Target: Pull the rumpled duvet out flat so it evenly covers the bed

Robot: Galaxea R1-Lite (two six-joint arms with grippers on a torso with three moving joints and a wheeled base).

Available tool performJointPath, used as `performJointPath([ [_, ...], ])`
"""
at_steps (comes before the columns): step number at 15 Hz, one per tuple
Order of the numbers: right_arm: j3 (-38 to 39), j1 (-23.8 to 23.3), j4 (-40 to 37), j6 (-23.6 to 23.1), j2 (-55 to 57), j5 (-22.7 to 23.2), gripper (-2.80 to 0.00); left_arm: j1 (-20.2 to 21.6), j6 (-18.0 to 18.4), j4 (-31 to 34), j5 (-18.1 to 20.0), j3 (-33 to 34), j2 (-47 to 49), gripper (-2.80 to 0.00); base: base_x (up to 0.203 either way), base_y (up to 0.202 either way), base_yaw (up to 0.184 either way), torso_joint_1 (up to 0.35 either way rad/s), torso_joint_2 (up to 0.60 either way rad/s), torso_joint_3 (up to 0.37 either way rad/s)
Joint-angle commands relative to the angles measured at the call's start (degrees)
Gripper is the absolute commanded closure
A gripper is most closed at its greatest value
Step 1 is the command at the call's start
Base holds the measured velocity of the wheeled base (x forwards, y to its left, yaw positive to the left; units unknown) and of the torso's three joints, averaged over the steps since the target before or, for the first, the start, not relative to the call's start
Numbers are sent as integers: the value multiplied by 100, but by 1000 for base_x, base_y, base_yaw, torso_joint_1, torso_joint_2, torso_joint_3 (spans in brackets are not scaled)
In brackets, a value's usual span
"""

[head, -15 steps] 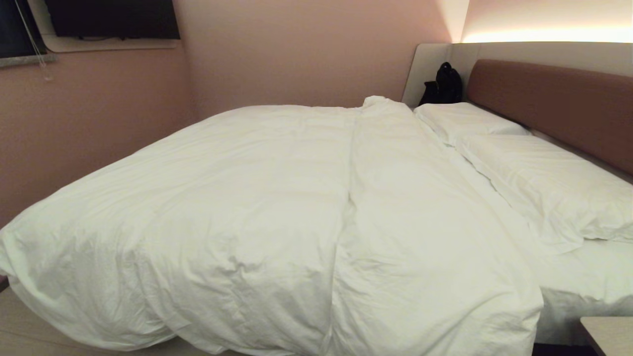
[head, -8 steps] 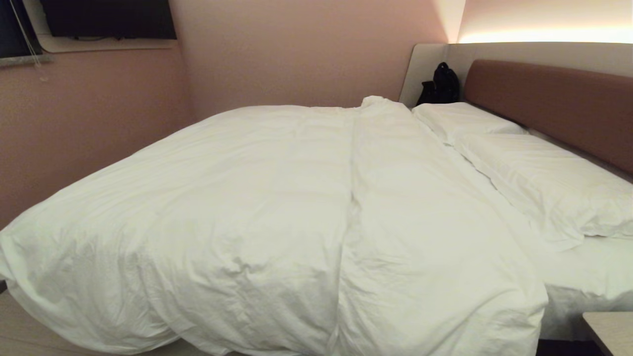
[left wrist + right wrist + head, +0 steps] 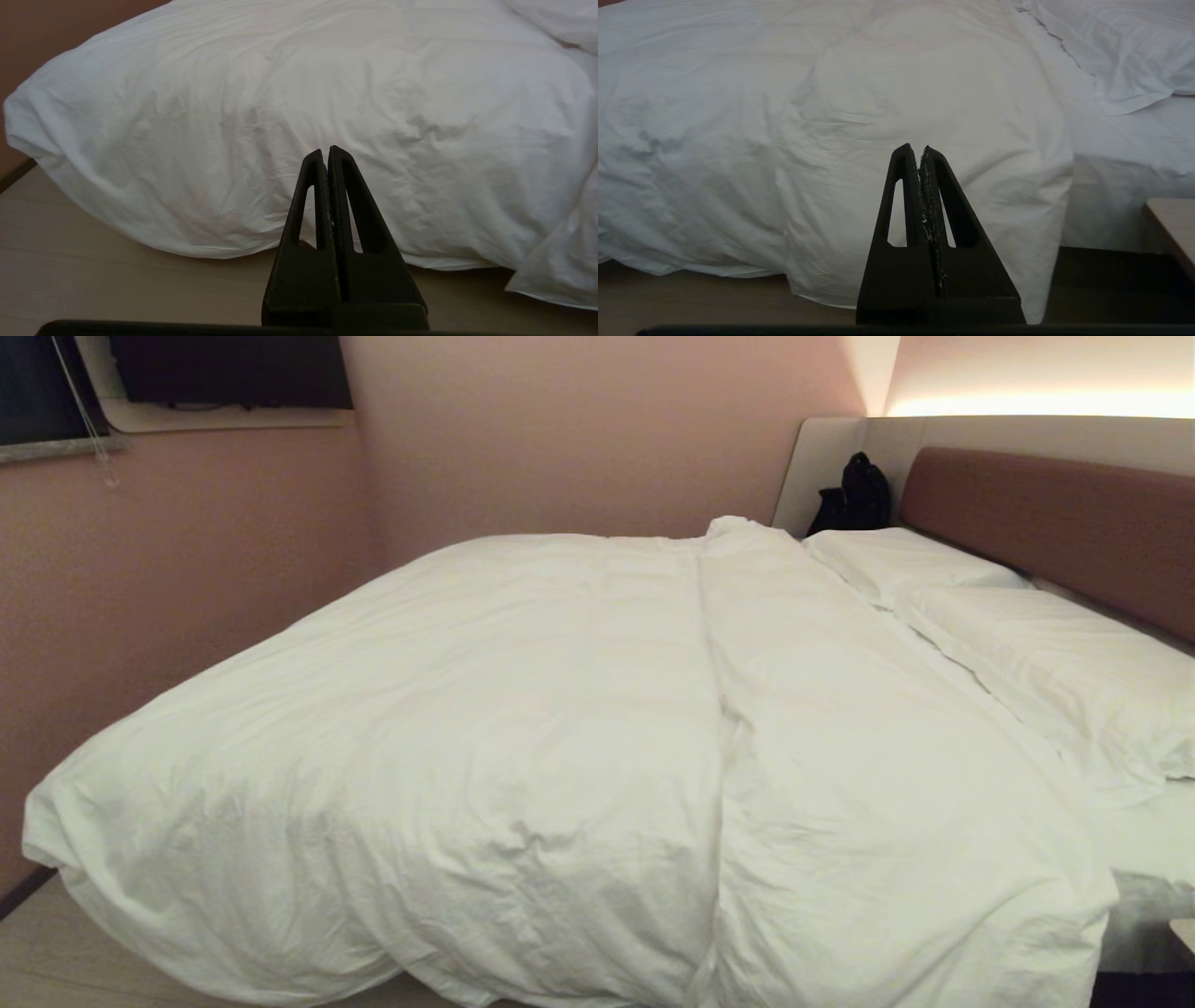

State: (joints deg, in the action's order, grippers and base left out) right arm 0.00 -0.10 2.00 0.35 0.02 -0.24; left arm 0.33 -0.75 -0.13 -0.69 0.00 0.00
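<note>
Duvet [image 3: 523, 747] rumpled over bed [image 3: 1144, 845], two pillows [image 3: 1046, 653] at headboard [image 3: 1046, 523]

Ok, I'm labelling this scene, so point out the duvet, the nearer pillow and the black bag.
duvet [image 3: 523, 728]: head view, on its broad top left of the fold.
nearer pillow [image 3: 1064, 663]: head view, on its middle.
black bag [image 3: 857, 495]: head view, on its body, by the headboard corner.
</note>
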Motion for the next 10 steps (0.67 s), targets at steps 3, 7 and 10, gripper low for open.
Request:
performJointPath([
  [3,0,1,2,1,-2,-2,0,2,-4,-4,-2,0,0,0,0,196,-1,5,1,7],
  [7,0,1,2,1,-2,-2,0,2,-4,-4,-2,0,0,0,0,194,-1,4,4,4],
  [10,0,1,2,1,-2,-2,0,2,13,-13,7,0,0,0,0,194,0,4,4,2],
])
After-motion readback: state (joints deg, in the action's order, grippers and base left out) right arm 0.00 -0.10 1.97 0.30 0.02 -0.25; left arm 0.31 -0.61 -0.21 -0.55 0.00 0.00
